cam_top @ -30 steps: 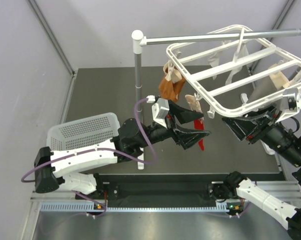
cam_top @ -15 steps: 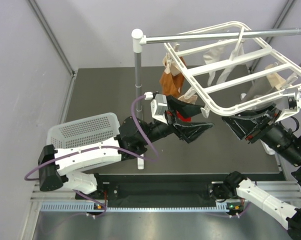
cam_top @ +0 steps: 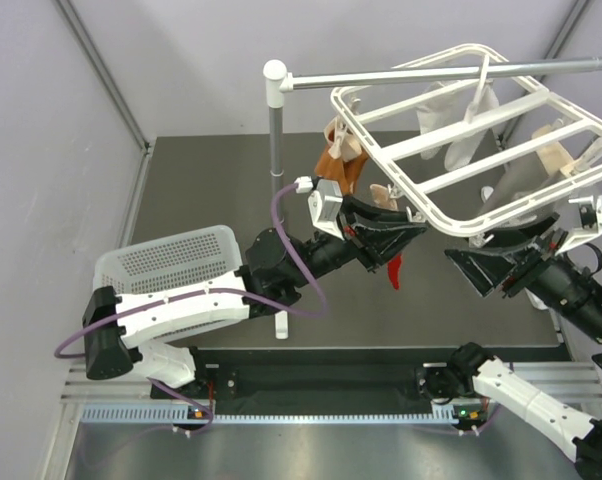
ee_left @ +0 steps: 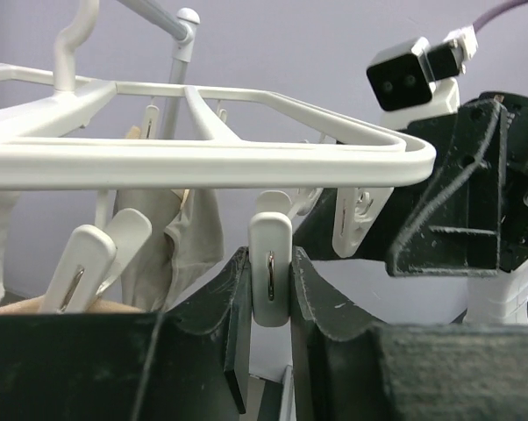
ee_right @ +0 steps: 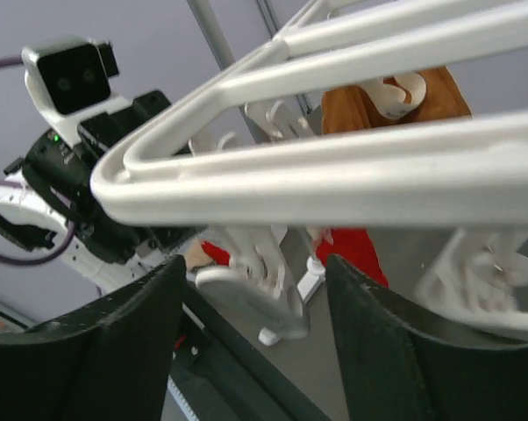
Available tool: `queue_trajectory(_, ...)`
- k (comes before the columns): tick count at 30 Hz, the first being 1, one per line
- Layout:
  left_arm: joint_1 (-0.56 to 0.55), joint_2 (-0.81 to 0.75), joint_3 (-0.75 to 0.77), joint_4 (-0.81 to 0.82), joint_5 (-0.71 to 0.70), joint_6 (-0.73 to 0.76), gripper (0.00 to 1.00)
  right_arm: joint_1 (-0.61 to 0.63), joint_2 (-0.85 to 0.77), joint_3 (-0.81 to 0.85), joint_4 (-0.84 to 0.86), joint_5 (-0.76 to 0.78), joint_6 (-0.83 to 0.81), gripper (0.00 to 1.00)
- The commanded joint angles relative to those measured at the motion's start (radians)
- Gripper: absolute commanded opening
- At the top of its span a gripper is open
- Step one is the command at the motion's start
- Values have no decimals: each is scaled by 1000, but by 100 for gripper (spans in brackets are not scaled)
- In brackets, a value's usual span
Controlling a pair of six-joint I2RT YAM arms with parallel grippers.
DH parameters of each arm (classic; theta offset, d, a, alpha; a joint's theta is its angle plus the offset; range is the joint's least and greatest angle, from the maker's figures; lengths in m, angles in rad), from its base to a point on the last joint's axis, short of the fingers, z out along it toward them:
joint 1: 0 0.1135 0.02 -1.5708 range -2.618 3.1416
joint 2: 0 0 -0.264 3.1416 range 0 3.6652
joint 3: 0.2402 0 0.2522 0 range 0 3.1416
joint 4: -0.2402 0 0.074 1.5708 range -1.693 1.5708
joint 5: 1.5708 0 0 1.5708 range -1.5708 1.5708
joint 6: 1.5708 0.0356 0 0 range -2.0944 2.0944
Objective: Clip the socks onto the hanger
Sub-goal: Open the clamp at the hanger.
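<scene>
- hanger (cam_top: 478,116) hangs tilted from the rail (cam_top: 401,75) of a grey stand, above the dark counter (cam_top: 206,190); the stand's pole (cam_top: 275,150) is upright to its left
- left gripper (ee_left: 270,263) narrow; its fingers (ee_left: 216,307) sit tight against both sides of one clip peg (ee_left: 269,232); that peg dangles upright from the hanger's near rim
- red sock (cam_top: 395,268) hangs limp just under the left gripper in the top view; cannot tell what is pinching it; its upper end is hidden by the fingers
- right gripper (ee_right: 251,289) wide, holding nothing; its fingers are spread below the hanger's rounded near corner; one peg dangles in the gap between them; cannot tell if it touches
- the two grippers face each other under the same near edge, apart
- more socks hang from the hanger: orange sock (cam_top: 333,172) at the left end near the pole; white sock (cam_top: 464,130) under the middle crossbars; beige sock (cam_top: 556,157) and grey sock (cam_top: 516,190) toward the right side
- white perforated basket (cam_top: 166,258) on the counter's left, just beside the left arm
</scene>
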Motion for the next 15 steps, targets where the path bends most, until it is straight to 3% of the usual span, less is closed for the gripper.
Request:
queue_trajectory(1,0,-5,50,3,-18,-20,10,8,-48,53,-84,2,-28,67)
queue_trajectory(3,0,0,53,1,-13,-36,8,10,-58,74,-115,-16,-45,75)
queue_trajectory(6,-2,9,70,-13,10,-55,5,8,-60,98,-159,-122,-56,76)
queue_trajectory(11,-5,33,105,-63,9,-43,5,8,-28,64,-70,-577,2,79)
queue_trajectory(15,-11,49,125,-126,-8,-17,4,2,-6,50,-33,-581,16,77)
